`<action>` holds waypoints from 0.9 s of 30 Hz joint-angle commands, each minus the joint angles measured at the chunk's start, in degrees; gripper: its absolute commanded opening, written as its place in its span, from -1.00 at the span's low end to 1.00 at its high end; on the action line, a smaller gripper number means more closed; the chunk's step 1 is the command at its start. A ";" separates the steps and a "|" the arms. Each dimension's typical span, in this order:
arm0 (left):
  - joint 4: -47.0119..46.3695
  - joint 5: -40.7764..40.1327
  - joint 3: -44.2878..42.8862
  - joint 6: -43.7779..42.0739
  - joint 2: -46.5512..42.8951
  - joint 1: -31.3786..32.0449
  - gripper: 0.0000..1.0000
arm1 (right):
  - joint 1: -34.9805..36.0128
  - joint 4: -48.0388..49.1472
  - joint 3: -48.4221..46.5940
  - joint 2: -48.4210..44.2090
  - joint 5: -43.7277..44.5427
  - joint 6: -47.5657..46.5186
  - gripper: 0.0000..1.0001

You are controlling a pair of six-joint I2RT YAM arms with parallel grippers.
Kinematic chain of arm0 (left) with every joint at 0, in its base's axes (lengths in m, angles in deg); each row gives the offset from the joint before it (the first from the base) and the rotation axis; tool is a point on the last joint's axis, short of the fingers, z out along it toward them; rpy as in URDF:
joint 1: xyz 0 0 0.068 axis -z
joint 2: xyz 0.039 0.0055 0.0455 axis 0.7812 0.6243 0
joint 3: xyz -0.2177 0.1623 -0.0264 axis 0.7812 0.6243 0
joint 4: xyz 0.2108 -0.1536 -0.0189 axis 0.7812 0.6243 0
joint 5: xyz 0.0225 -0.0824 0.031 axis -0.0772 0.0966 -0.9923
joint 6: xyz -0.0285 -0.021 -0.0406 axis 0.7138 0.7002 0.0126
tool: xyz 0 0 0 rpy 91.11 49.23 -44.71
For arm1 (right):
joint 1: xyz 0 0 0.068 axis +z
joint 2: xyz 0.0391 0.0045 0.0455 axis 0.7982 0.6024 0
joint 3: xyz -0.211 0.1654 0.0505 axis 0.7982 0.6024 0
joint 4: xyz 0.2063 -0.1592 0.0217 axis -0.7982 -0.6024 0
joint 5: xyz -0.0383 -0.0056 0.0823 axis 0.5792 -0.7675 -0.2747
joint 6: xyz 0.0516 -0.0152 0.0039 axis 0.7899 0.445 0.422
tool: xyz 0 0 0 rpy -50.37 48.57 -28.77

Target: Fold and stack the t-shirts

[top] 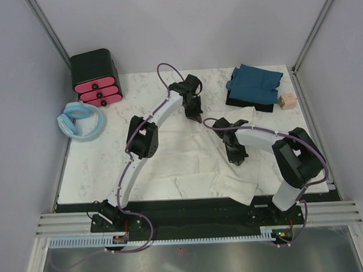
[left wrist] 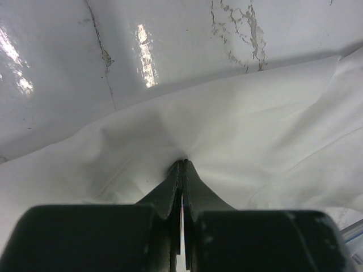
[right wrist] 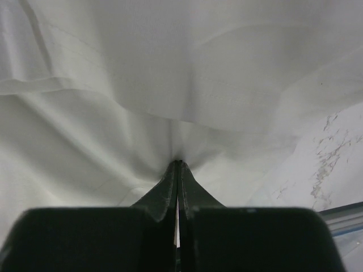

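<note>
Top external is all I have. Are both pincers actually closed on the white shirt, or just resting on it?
Observer: The left wrist view shows the left pincer shut, with the white t-shirt puckered into its tips.
Operator: And the right one?
Observer: The right wrist view shows the same. The right pincer is shut, and cloth folds gather right at its tips.
Operator: How close is the left grip to the shirt's edge?
Observer: It is near the edge. In the left wrist view, the bare marble table shows just beyond the hem ahead of the tips.
</note>
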 commanded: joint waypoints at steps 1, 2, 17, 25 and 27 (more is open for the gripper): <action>3.49 -3.29 1.64 -3.02 0.06 -0.23 -0.96 | -0.32 3.34 9.23 -0.83 -7.58 3.19 -1.00; 3.40 -3.29 1.55 -3.02 0.06 -0.23 -0.96 | -0.32 2.73 10.11 -1.98 -8.29 3.46 -1.00; 2.70 -2.49 0.50 -2.75 0.94 -0.23 -0.96 | 1.70 -5.63 12.84 -9.90 -13.22 9.87 -1.00; 2.79 -2.32 0.58 -3.11 0.59 -0.32 -0.96 | 2.40 -8.96 10.83 -12.71 -11.90 13.56 -0.94; 2.70 -2.23 0.76 -3.37 0.42 -0.23 -0.96 | 2.49 -11.33 7.76 -15.51 -9.01 14.88 -0.43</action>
